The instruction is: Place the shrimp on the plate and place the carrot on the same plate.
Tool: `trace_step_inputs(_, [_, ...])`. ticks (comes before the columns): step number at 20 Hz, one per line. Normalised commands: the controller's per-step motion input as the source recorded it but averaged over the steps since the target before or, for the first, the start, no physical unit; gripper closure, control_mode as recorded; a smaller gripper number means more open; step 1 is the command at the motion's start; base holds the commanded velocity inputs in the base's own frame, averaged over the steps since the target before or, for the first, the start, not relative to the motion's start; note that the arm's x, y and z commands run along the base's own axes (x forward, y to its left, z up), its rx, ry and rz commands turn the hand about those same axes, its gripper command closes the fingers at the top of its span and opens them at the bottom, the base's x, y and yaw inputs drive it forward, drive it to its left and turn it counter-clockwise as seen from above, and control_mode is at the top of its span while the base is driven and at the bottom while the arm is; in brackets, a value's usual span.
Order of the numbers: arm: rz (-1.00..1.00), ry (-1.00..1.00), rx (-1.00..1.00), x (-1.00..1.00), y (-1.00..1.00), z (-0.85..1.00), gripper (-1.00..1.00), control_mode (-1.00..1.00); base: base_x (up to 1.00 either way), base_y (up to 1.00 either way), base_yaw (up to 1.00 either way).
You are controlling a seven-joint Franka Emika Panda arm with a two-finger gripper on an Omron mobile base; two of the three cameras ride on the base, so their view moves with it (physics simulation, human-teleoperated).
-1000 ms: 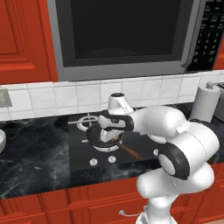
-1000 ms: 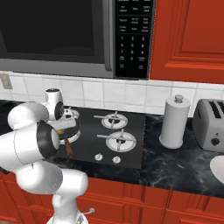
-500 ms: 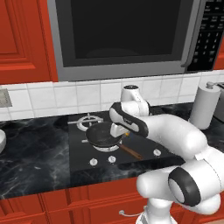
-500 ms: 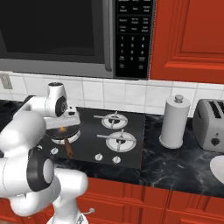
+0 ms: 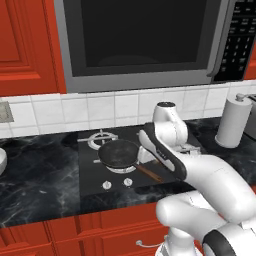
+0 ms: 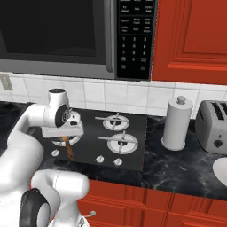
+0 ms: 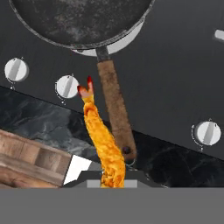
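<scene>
The pincer [image 7: 113, 177] grips the shrimp [image 7: 103, 142], which projects from its tips above the pan handle [image 7: 114, 111]. Beyond the tips, the black pan [image 7: 78, 19] holds nothing visible. The right base view adds a toaster [image 6: 213, 126] and paper-towel roll [image 6: 176, 123] on the countertop [image 6: 177, 164].

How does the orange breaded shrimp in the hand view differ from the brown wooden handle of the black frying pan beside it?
The shrimp is bright orange, rough and slightly curved, with a red tail tip; the pan handle is dull brown, smooth and straight. The shrimp rises from the shut gripper at the bottom, above the stove; the handle is fixed to the black frying pan on the burner. Both are long, narrow and run nearly parallel.
</scene>
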Motion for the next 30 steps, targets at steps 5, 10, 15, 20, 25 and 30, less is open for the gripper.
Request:
trace_step_inputs(5, [-0.16,0.00,0.00,-0.32,-0.11,0.21,1.00,-1.00,0.00,0.00,0.00])
trace_step_inputs(10, [-0.19,0.01,0.00,-0.25,-0.12,0.17,1.00,-1.00,0.00,0.00,0.00])
trace_step_inputs(15, [-0.08,0.00,0.00,-0.13,-0.18,0.11,1.00,-1.00,0.00,0.00,0.00])
trace_step_inputs(20, [-0.06,0.00,0.00,-0.06,-0.15,0.13,1.00,-1.00,0.00,0.00,0.00])
trace_step_inputs(25, [0.00,0.00,0.00,0.00,-0.09,0.06,1.00,-1.00,0.00,0.00,0.00])
trace_step_inputs(30, [0.00,0.00,0.00,-0.11,0.00,0.00,1.00,-1.00,0.00,0.00,0.00])
